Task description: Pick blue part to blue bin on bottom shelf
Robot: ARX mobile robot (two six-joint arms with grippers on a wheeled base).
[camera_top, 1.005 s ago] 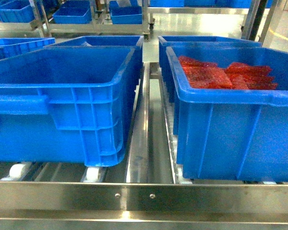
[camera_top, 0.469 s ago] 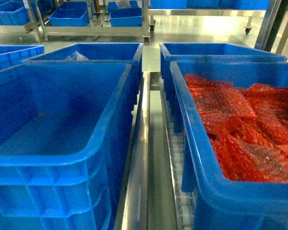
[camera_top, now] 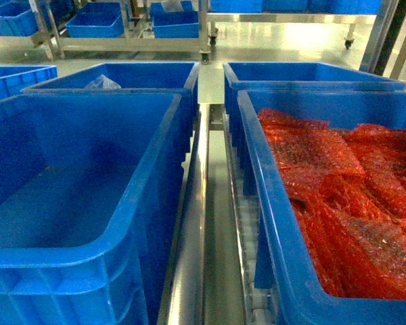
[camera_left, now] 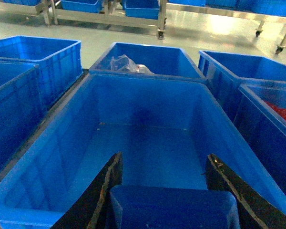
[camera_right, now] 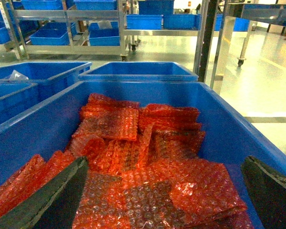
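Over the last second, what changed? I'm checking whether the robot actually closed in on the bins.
The head camera moved forward and higher: the rack's front steel rail dropped out of view, and it now looks down into the blue bin and the crate of red bubble-wrap packets. The crates themselves stayed put. The left pincer holds the blue part over the blue bin.

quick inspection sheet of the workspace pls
surface: steel rail and white rollers run between the crates
job's things: blue part sits between the left gripper fingers, above the blue bin, whose floor is bare
clutter: neighbouring crate holds red bubble-wrap packets; clear plastic bag in the crate behind
grippers: left shut on the part; right gripper open over the packets
cables: nothing seen
surroundings: racks of blue crates, shiny floor
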